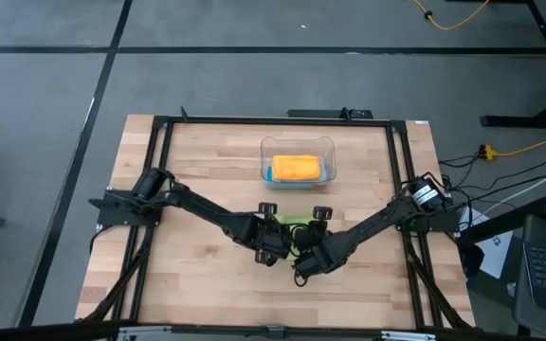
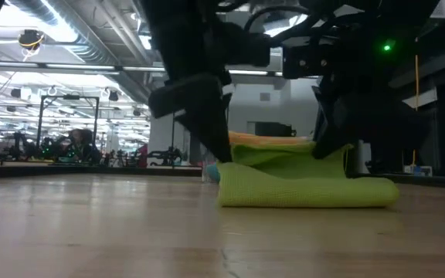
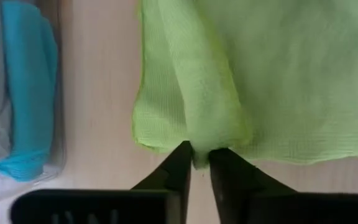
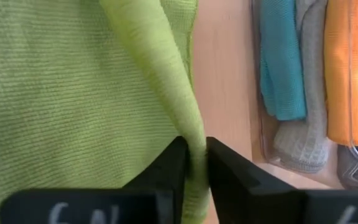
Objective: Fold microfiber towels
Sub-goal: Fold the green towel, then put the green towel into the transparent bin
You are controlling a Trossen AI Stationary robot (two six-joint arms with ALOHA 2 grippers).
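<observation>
The lime green towel (image 2: 307,185) lies folded on the wooden table in front of the clear bin (image 1: 297,144); its top layer is raised at both ends. My left gripper (image 3: 199,158) is shut on its left end and my right gripper (image 4: 194,152) on its right end; in the high view (image 1: 297,227) both arms cover most of it. The orange towel (image 4: 347,68), the teal towel (image 4: 281,62) and the pale grey-blue towel (image 4: 309,124) lie in the bin. My left gripper pinches a raised ridge of the green towel at its edge (image 3: 197,140) between its two fingers, coming from above, pointing down. The ridge stands up; the rest lies on the table. My right gripper pinches a raised fold at the towel's other end (image 4: 188,124) between its two fingers, from above. The fold runs away along the fingers' line; the cloth below rests on the table (image 2: 315,197).
The bin stands at the table's far middle, a little behind the green towel. Bare wood (image 1: 207,294) lies on the near side and to both sides. A black frame (image 1: 159,170) runs along the table's edges.
</observation>
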